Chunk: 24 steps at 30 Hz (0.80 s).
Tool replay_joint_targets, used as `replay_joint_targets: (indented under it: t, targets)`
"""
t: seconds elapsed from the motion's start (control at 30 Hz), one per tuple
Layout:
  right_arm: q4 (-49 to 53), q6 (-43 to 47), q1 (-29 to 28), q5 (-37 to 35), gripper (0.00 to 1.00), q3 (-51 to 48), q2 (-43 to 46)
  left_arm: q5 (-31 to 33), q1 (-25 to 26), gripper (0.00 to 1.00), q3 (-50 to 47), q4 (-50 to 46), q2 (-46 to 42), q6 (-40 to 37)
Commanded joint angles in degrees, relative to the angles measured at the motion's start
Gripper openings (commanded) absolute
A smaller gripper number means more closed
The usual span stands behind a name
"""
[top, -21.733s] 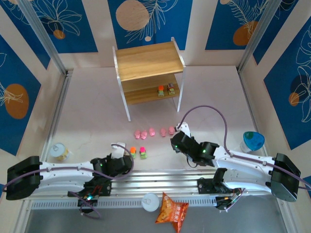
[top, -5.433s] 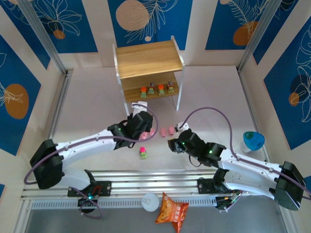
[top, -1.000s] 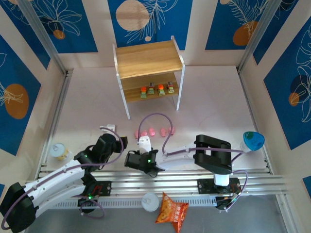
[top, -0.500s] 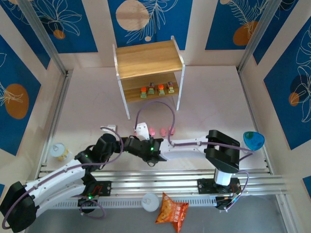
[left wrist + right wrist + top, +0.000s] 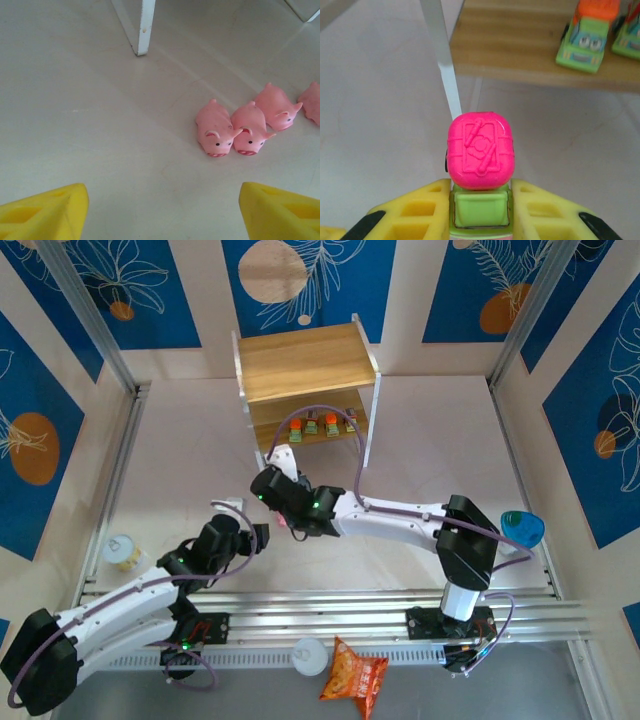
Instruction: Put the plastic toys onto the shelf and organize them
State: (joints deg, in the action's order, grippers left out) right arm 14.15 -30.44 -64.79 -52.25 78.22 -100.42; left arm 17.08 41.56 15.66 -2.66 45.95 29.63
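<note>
My right gripper [image 5: 479, 200] is shut on a blocky toy with a pink top and green base [image 5: 479, 155], held off the table. It hangs just short of the shelf's front left leg [image 5: 442, 70], with the lower board [image 5: 520, 55] ahead. An orange-topped toy [image 5: 587, 32] stands on that board. From above, the right gripper [image 5: 268, 483] is below the shelf [image 5: 300, 360], and a row of blocky toys [image 5: 331, 426] sits on the lower tier. My left gripper [image 5: 162, 215] is open over bare table. Several pink pigs [image 5: 216, 128] lie in a row ahead and to its right.
A shelf leg [image 5: 142, 30] stands beyond the pigs. A small can [image 5: 122, 552] is at the left, a blue cup [image 5: 522, 530] at the right. An orange snack bag [image 5: 352, 672] and a white lid [image 5: 310, 655] lie by the front rail. The right arm spans the table's middle.
My right gripper has swung up and left toward the shelf, carrying the pink-topped toy. The left gripper has stayed nearly in place and widened a good deal.
</note>
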Motion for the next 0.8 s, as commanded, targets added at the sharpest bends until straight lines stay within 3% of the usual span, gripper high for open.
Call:
replay_joint_targets:
  t: [0.0,0.1,0.17,0.27,0.77]
  targets:
    - [-0.8,4.5,1.3,1.3,0.25,3.5,-1.6,-1.6,-0.7,0.80,-0.6,1.5,-0.2,-0.5]
    - [-0.5,6.0,2.6,1.9,0.25,5.9,-2.9,-2.0,-0.8,0.83,-0.7,1.5,-0.4,-0.5]
    - [-0.3,7.0,3.5,2.0,0.25,7.2,-3.6,-1.9,-0.8,0.93,-0.7,1.4,-0.6,-0.4]
    - [-0.1,7.3,4.9,2.8,0.25,8.4,-4.3,-1.6,-0.9,0.99,-0.7,1.3,-0.7,-0.2]
    - [2.4,8.8,9.0,6.1,0.25,16.9,-10.0,-1.7,-1.2,0.99,-0.6,1.8,-0.3,-0.3]
